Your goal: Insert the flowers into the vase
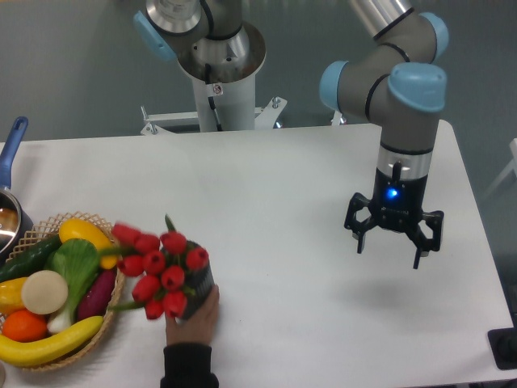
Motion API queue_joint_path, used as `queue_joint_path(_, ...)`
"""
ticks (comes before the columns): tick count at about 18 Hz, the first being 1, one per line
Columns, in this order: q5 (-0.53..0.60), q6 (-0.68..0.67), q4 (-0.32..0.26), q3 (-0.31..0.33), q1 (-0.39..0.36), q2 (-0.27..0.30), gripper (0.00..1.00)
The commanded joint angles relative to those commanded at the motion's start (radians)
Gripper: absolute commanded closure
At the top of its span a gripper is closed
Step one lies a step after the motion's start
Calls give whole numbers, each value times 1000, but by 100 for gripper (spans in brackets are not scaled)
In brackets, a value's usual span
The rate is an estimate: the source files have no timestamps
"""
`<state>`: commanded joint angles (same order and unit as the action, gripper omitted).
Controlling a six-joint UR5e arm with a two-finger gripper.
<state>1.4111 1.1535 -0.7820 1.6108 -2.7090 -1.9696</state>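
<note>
No brand or legible writing shows; a small sticker on the robot's white base column (216, 101) is too small to read. The gripper (391, 245) hangs above the right part of the white tabletop (266, 186), pointing down, its black fingers spread wide and holding nothing, a blue light glowing on its wrist. The flowers (157, 263), red tulips with green stems, sit in the vase (200, 284) near the front edge at the left, blurred and leaning toward the basket. A person's hand (194, 315) in a dark sleeve reaches in from the front edge and grips the vase, covering only its lower part. Just beside it at the left edge stands a wicker basket (103, 331) with a banana (48, 343), a cucumber (28, 257) and other produce. A blue-handled pot (10, 202) sits at the left edge.
</note>
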Motion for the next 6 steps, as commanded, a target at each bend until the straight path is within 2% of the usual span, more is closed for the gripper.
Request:
queue_joint_path(3,17,66,-110,-49,0,-2,0)
queue_joint_path(4,78,77,-176,-75,2,-11,0)
queue_joint_path(6,138,77,-216,-101,26,-23,0)
